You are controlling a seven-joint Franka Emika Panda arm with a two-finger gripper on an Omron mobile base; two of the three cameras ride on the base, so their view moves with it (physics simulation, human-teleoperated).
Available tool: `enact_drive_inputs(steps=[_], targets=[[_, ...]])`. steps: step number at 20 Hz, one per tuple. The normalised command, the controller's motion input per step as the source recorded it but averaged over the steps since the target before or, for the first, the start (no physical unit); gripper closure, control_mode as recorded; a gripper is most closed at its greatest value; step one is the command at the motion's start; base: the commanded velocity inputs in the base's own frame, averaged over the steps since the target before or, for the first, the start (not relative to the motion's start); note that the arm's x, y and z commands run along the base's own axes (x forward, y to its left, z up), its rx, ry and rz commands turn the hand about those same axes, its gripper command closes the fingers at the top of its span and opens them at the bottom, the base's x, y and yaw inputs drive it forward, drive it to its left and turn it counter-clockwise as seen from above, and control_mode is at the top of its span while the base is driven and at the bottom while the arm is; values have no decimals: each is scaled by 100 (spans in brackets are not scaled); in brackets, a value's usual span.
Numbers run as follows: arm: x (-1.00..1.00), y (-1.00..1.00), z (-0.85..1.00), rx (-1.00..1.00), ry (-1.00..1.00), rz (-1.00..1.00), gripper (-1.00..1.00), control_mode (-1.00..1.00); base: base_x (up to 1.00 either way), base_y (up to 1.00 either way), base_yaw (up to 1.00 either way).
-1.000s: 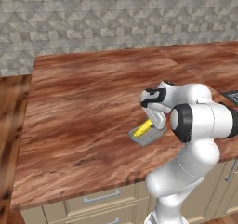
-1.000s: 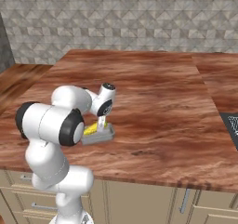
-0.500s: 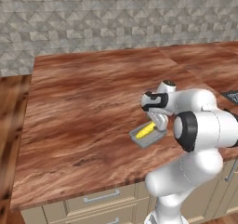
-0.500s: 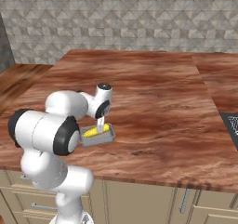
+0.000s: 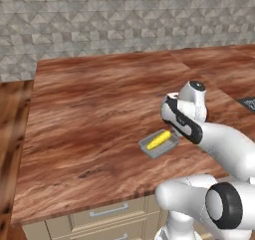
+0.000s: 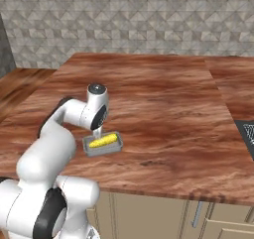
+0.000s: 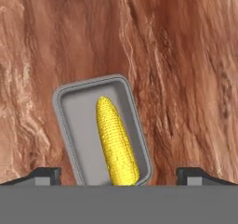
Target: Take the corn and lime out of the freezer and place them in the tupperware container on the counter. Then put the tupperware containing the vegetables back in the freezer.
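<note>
Hand (image 7: 118, 176) spread wide above corn (image 7: 116, 141) inside tupperware container (image 7: 69, 121); base views: counter (image 5: 89, 114) around.

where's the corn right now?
The corn lies inside the tupperware container on the counter, near its front edge, directly below the open gripper.

The arm (image 5: 219, 144) is showing smooth, glossy white shells in rounded, tube-like segments. Dark grey to black rings are banding its joints, one behind the hand and a larger round one at the elbow (image 5: 222, 205). A small grey disc is capping the round wrist housing (image 6: 96, 89) above the hand. Two small dark, blocky fingertips (image 7: 45, 175) are finishing the hand (image 7: 118, 177), set wide apart.
</note>
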Motion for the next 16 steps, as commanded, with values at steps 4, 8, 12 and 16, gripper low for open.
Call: enact_drive_inputs(steps=[4,8,12,16], targets=[[-63,14,100,6,-2,-30,-100,-100,0,0,0],[-71,3,99,15,1,-45,-100,-100,0,0,0],[-78,0,84,24,8,-54,-100,-100,0,0,0],[-82,0,75,33,10,-52,-100,-100,0,0,0]])
